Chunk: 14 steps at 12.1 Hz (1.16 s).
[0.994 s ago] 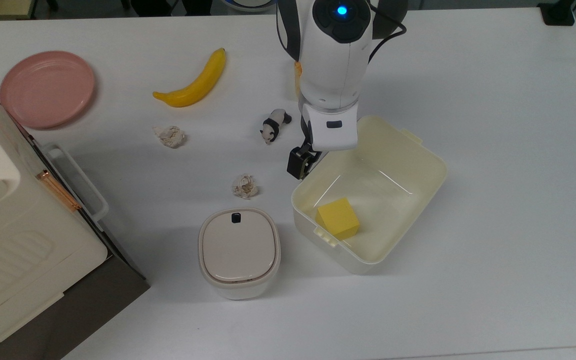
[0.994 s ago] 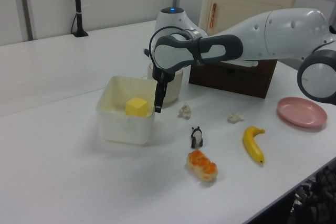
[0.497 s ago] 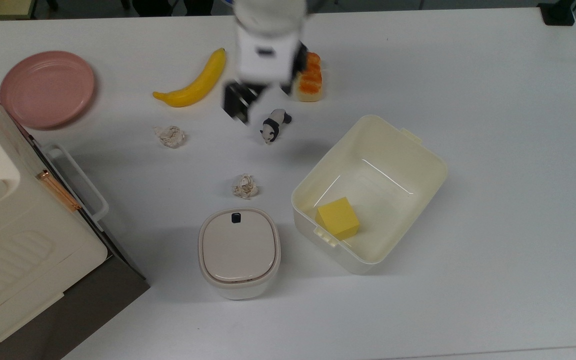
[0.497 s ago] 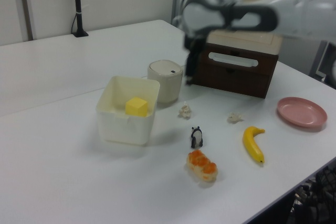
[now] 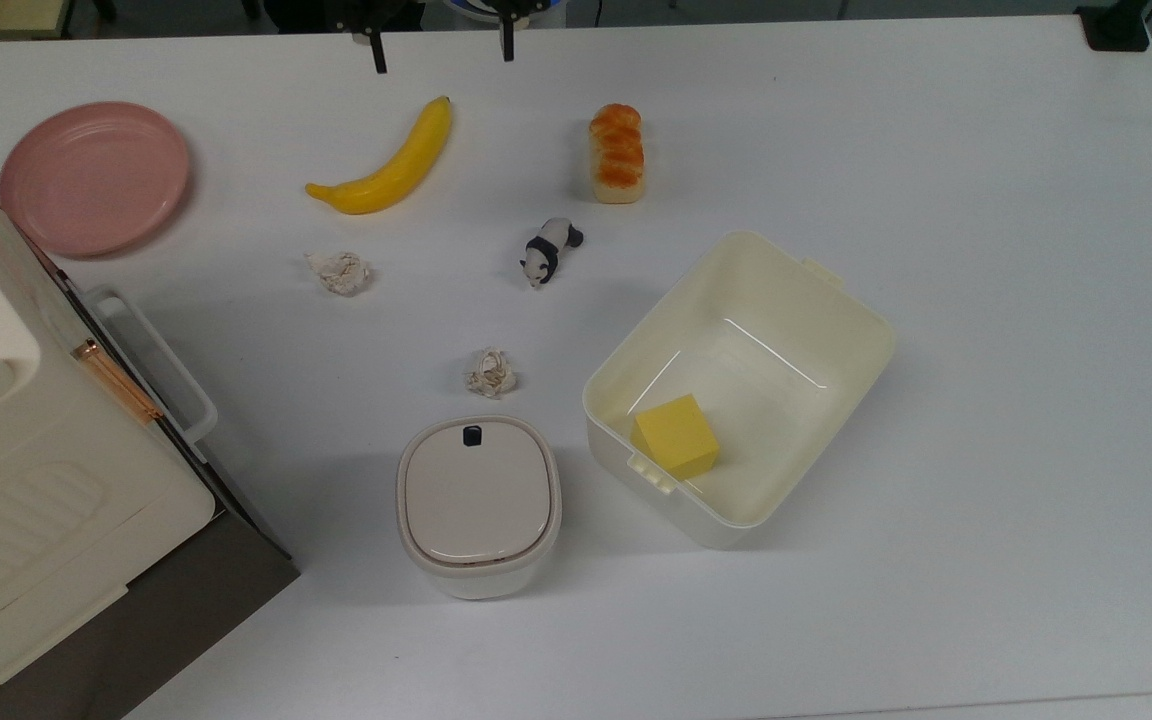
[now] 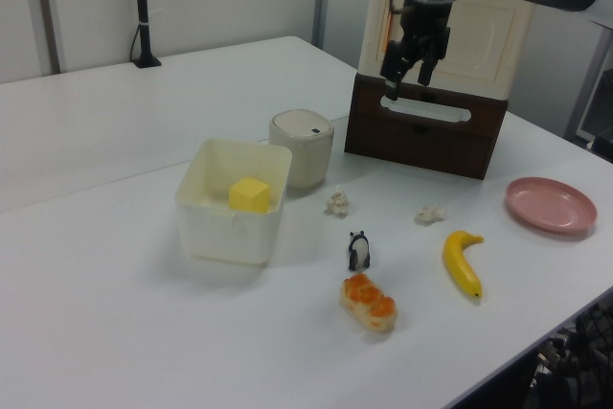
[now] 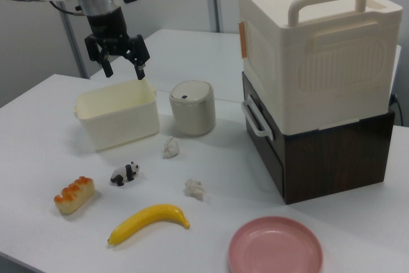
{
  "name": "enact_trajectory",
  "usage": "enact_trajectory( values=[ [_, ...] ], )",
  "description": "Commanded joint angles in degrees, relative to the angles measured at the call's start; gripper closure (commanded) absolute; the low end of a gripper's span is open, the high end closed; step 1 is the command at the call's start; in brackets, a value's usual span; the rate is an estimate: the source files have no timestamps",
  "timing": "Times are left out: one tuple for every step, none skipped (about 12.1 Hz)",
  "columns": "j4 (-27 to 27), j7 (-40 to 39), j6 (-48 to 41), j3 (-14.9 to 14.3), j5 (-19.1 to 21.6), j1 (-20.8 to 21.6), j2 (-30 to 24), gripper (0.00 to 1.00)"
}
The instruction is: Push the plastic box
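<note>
The plastic box (image 5: 806,340) is a cream-white lidless tub lying at an angle on the white table, right of centre in the top view. A yellow cube (image 5: 676,435) rests in its near corner. The box also appears in the left view (image 6: 230,232) and the right view (image 7: 118,119). My gripper (image 5: 441,45) is open, its two black fingers spread wide at the top view's upper edge, far from the box. It hangs high in the air in the left view (image 6: 405,76). In the right view (image 7: 123,67) it hovers above the box, holding nothing.
A lidded white container (image 5: 478,500) stands close to the box on the top view's left. A toy panda (image 5: 548,250), bread (image 5: 616,150), banana (image 5: 391,165), two paper wads (image 5: 339,271) (image 5: 489,372) and pink plate (image 5: 94,175) lie around. A big cream appliance (image 5: 26,450) fills the lower left.
The arm has pulled away from the box's rim, rising and swinging toward the top view's upper left. Its fingers have stayed open. The box stays where it was.
</note>
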Motion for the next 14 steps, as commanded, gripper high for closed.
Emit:
enact_trajectory(
  values=[
    [-1.5,17.0,-0.2,0.1,0.6,0.6,-1.4,0.00],
    [-2.2,18.4,-0.1,-0.1,0.7,0.7,-1.8,0.00],
    [-2.4,18.4,-0.1,-0.2,0.7,0.9,-2.0,0.00],
    [-2.8,17.7,-0.1,-0.7,0.8,1.2,-2.2,0.00],
    [-2.8,17.6,-0.1,-1.1,0.9,1.3,-2.2,0.00],
    [-2.7,17.6,-0.2,-2.4,1.0,2.9,-2.3,0.00],
    [-2.8,17.6,-0.3,-6.2,1.2,6.3,-2.7,0.00],
    [-2.8,17.5,-0.2,-7.7,1.4,7.8,-3.0,0.00],
    [-2.7,17.5,-0.2,-7.8,2.2,7.7,-2.9,0.00],
    [-2.6,16.3,-0.2,-7.9,3.1,7.5,-2.9,0.00],
    [-2.6,15.1,-0.3,-7.9,3.3,7.2,-2.9,0.00],
    [-2.5,15.0,-0.2,-7.9,3.3,7.1,-2.8,0.00],
    [-2.4,15.0,-0.2,-7.8,3.3,7.1,-2.7,0.00],
    [-2.4,15.0,-0.2,-7.8,3.4,6.9,-2.7,0.00]
  ],
)
